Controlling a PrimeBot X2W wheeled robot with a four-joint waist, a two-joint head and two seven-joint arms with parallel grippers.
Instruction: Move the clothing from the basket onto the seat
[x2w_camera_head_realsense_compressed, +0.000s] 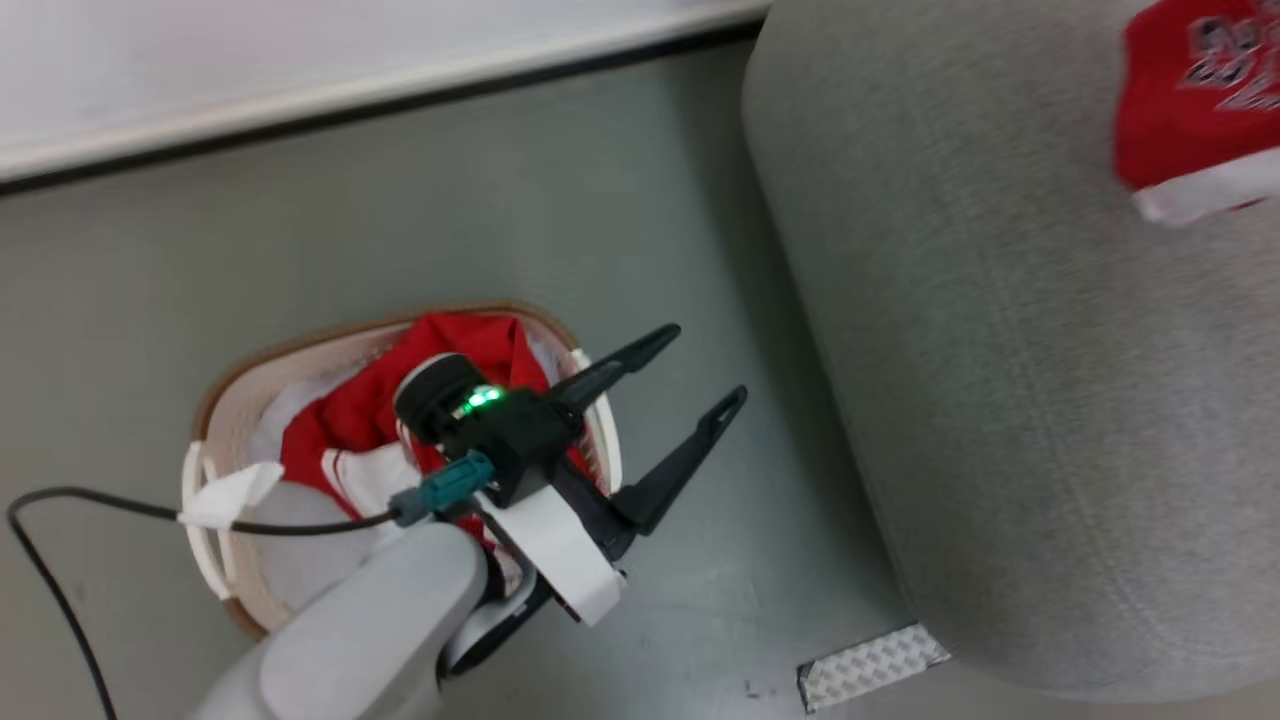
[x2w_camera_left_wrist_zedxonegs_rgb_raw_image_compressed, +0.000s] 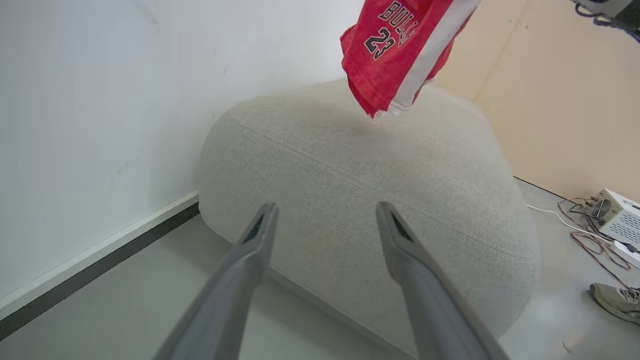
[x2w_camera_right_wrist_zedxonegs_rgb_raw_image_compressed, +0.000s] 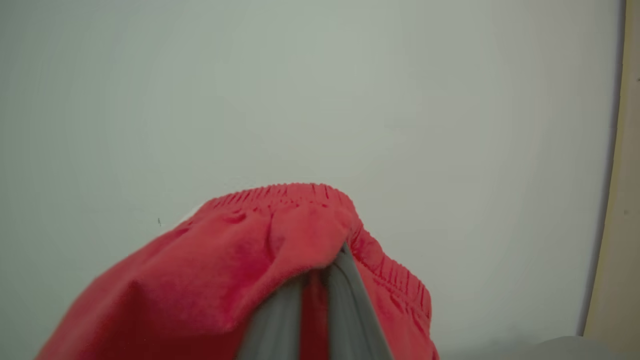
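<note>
I have the seat (x2w_camera_left_wrist_zedxonegs_rgb_raw_image_compressed: 350, 165) straight ahead of my left gripper (x2w_camera_left_wrist_zedxonegs_rgb_raw_image_compressed: 326, 207). Its grey rounded bulk spreads well past both fingers. In the head view it lies to the right of those fingertips, across a strip of floor.

The basket (x2w_camera_head_realsense_compressed: 300, 345) sits under and behind that gripper's wrist, and the fingers reach out beyond its brown rim. A red piece with white trim (x2w_camera_head_realsense_compressed: 350, 410) lies bunched inside it, below the wrist and back from the fingertips.

The red piece printed 23 (x2w_camera_left_wrist_zedxonegs_rgb_raw_image_compressed: 395, 50), with a white side stripe, hangs over the seat, high and to the right ahead of the left jaws. I cannot tell whether its lower edge touches the cushion.

My right gripper (x2w_camera_right_wrist_zedxonegs_rgb_raw_image_compressed: 317, 295) is clamped on that piece, with the fingers pressed together and the elastic band draped over their tips. The left jaws stand spread wide with nothing between them.
</note>
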